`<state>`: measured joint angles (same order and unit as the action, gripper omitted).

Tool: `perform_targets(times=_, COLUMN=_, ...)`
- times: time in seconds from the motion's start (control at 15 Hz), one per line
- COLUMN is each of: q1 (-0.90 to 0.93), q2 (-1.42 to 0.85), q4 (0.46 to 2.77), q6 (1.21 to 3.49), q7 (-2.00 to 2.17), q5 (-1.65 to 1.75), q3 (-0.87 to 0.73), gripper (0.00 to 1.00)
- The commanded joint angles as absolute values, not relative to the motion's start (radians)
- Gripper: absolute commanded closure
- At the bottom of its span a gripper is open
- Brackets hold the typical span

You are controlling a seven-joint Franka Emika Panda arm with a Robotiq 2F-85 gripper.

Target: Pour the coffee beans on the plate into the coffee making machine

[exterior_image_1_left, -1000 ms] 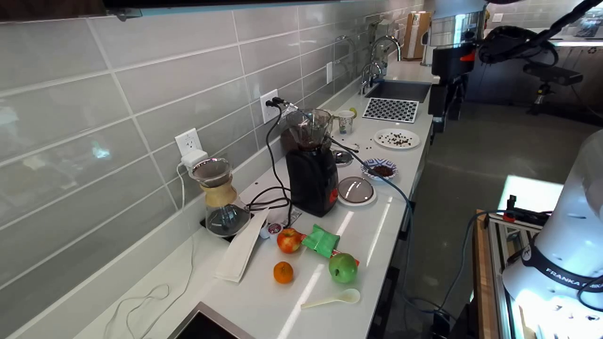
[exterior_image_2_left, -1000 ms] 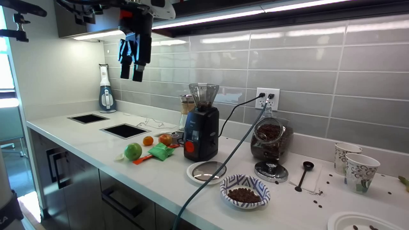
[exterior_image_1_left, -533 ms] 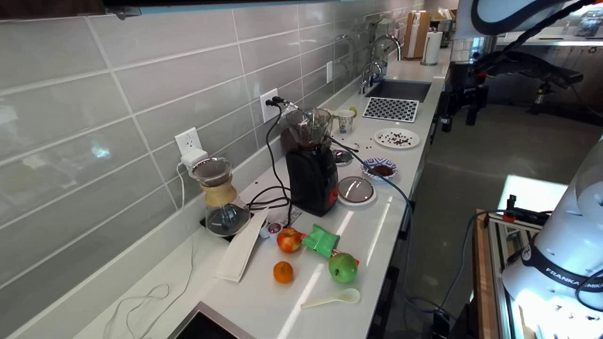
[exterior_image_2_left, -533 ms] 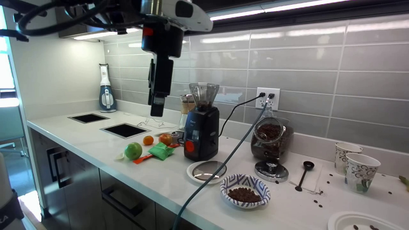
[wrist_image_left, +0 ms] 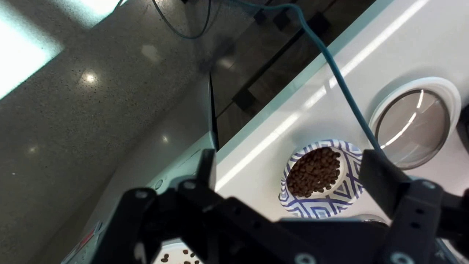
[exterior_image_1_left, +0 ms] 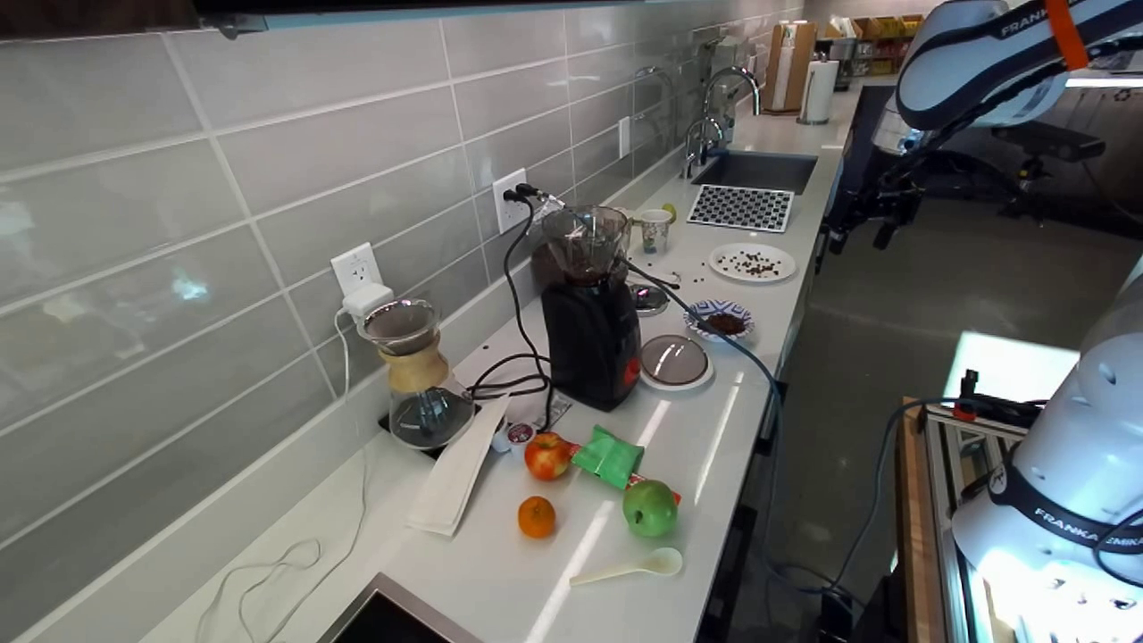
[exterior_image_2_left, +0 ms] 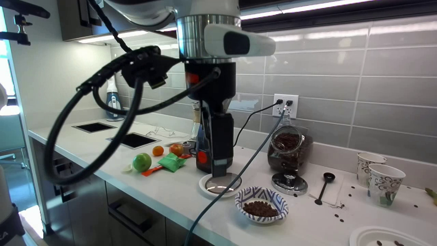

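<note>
Dark brown coffee beans (wrist_image_left: pixel 313 171) lie heaped in a blue-and-white patterned bowl (wrist_image_left: pixel 340 200), the likely plate of the task. The same bowl (exterior_image_2_left: pixel 282 201) rests on the counter. My gripper (wrist_image_left: pixel 293 168) is open; in the wrist view the bowl appears between its fingers, which hold nothing. In an exterior view the gripper (exterior_image_1_left: pixel 860 239) hangs in the air with the floor behind it. The coffee making machine (exterior_image_1_left: pixel 585 344) is black with a red button and a clear hopper. In an exterior view my gripper (exterior_image_2_left: pixel 219 167) covers much of the machine (exterior_image_2_left: pixel 202 157).
A white plate (exterior_image_1_left: pixel 734 273) with scattered beans stands farther along. A round lid (exterior_image_1_left: pixel 674 359) lies before the machine. A blue cable (wrist_image_left: pixel 340 80) crosses over the counter beside the bowl. Also there are a bean jar (exterior_image_2_left: pixel 290 150), paper cups (exterior_image_2_left: pixel 385 184) and a green apple (exterior_image_2_left: pixel 142 162).
My arm has swung along the counter, away from the fruit and toward the bowl's end, coming lower. The gripper has also turned about its own axis. The objects on the counter have stayed put.
</note>
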<state>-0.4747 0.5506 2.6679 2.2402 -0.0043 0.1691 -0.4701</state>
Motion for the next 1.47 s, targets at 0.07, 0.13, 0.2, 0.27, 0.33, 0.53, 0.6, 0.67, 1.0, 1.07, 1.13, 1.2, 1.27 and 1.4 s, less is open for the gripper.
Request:
perform_targets(times=0.07, q1=-0.497, q2=0.519, q4=2.664, q6=2.252, q7=-0.021, q5=0.143, q3=-0.449, gripper=0.0)
perform_targets(times=0.13, q1=-0.495, q2=0.515, q4=2.662, q6=2.252, q7=-0.02, q5=0.142, q3=-0.449, gripper=0.0)
perform_targets(times=0.2, q1=-0.494, q2=0.514, q4=2.66, q6=2.252, q7=-0.02, q5=0.141, q3=-0.449, gripper=0.0)
perform_targets(times=0.27, q1=-0.494, q2=0.514, q4=2.658, q6=2.252, q7=-0.02, q5=0.141, q3=-0.449, gripper=0.0)
perform_targets(times=0.33, q1=-0.494, q2=0.514, q4=2.657, q6=2.252, q7=-0.02, q5=0.14, q3=-0.449, gripper=0.0)
perform_targets(times=0.53, q1=-0.494, q2=0.514, q4=2.655, q6=2.252, q7=-0.02, q5=0.14, q3=-0.449, gripper=0.0)
perform_targets(times=0.6, q1=-0.494, q2=0.514, q4=2.655, q6=2.252, q7=-0.02, q5=0.14, q3=-0.449, gripper=0.0)
perform_targets(times=0.67, q1=-0.494, q2=0.514, q4=2.655, q6=2.252, q7=-0.02, q5=0.14, q3=-0.449, gripper=0.0)
perform_targets(times=1.0, q1=-0.488, q2=0.489, q4=2.634, q6=2.244, q7=-0.016, q5=0.13, q3=-0.454, gripper=0.0)
perform_targets(times=1.07, q1=-0.48, q2=0.432, q4=2.587, q6=2.246, q7=-0.051, q5=0.151, q3=-0.46, gripper=0.0)
perform_targets(times=1.13, q1=-0.466, q2=0.417, q4=2.568, q6=2.25, q7=-0.095, q5=0.149, q3=-0.473, gripper=0.0)
perform_targets(times=1.2, q1=-0.451, q2=0.392, q4=2.538, q6=2.249, q7=-0.165, q5=0.153, q3=-0.489, gripper=0.0)
perform_targets(times=1.27, q1=-0.432, q2=0.373, q4=2.51, q6=2.238, q7=-0.244, q5=0.141, q3=-0.508, gripper=0.0)
perform_targets(times=1.4, q1=-0.397, q2=0.326, q4=2.458, q6=2.231, q7=-0.385, q5=0.104, q3=-0.543, gripper=0.0)
